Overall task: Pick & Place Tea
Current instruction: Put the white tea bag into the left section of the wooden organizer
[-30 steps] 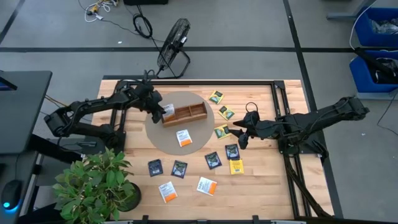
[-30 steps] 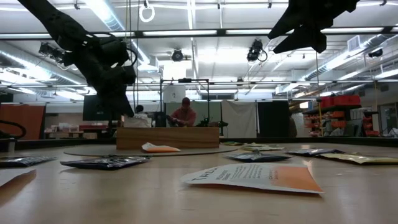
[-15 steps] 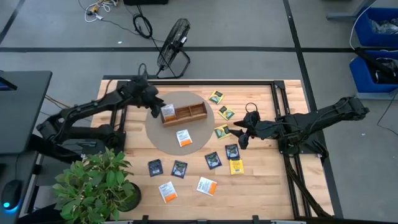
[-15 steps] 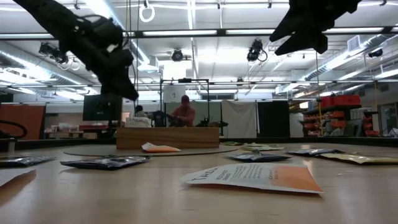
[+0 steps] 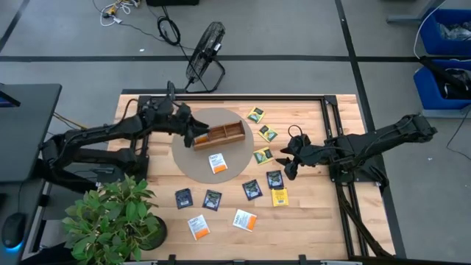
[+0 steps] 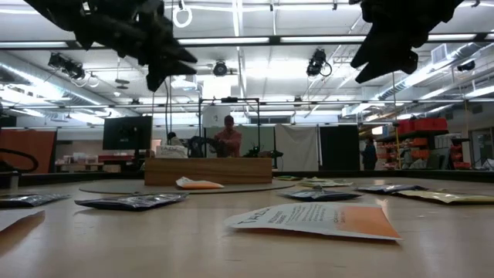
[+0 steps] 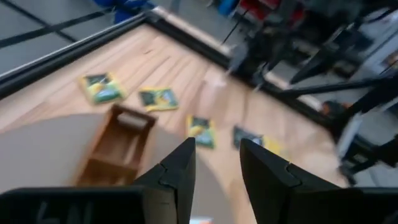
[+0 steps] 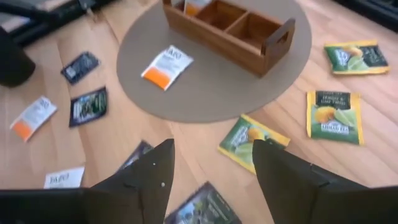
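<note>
High view shows the left gripper (image 5: 193, 133) hanging over the left end of the wooden tray (image 5: 221, 135), left of centre in the frame; its jaws stand apart with nothing between them in the left wrist view, so I judge a packet has just been let go into the tray's end compartment, where a white-and-orange one (image 8: 195, 6) shows in the right wrist view. The right gripper (image 5: 288, 166) hovers right of centre, jaws spread and empty, just beside a green-yellow packet (image 5: 263, 155) at the edge of the round mat (image 5: 188, 165). Other tea lies loose: a white-and-orange packet (image 5: 217, 163) on the mat below the tray, dark packets (image 5: 252, 189) along the lower middle, and green ones (image 5: 255, 114) toward the upper right. To do the next pick well, the right jaws should come straight down over the green-yellow packet, one finger each side, and press lightly, since flat packets slide. The left arm should lift clear of the tray first.
</note>
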Controlling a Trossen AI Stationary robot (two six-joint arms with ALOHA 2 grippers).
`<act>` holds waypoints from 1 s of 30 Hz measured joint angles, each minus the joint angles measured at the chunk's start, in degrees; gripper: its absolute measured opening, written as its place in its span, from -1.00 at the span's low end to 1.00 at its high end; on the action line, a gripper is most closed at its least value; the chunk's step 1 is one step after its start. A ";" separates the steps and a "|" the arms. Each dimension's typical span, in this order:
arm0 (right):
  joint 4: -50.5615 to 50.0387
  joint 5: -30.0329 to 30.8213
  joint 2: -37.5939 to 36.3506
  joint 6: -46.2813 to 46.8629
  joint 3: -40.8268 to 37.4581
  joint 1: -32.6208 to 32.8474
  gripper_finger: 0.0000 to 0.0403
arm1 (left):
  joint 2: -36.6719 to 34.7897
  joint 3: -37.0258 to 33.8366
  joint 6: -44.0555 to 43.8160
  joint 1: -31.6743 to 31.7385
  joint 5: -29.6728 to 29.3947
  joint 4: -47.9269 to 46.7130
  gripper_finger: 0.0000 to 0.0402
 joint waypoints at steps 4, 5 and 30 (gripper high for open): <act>-1.11 -2.10 0.02 -0.82 0.00 0.00 0.11 | 0.00 0.00 -2.84 -3.57 -0.72 3.83 -0.35; -1.11 -2.44 0.02 -0.86 0.00 0.00 0.11 | 0.00 0.00 -3.36 -4.26 -0.77 3.85 -0.35; 5.74 -4.00 3.80 -1.05 0.00 0.39 0.11 | 2.98 -0.04 -18.20 -17.53 -6.27 -5.22 -0.35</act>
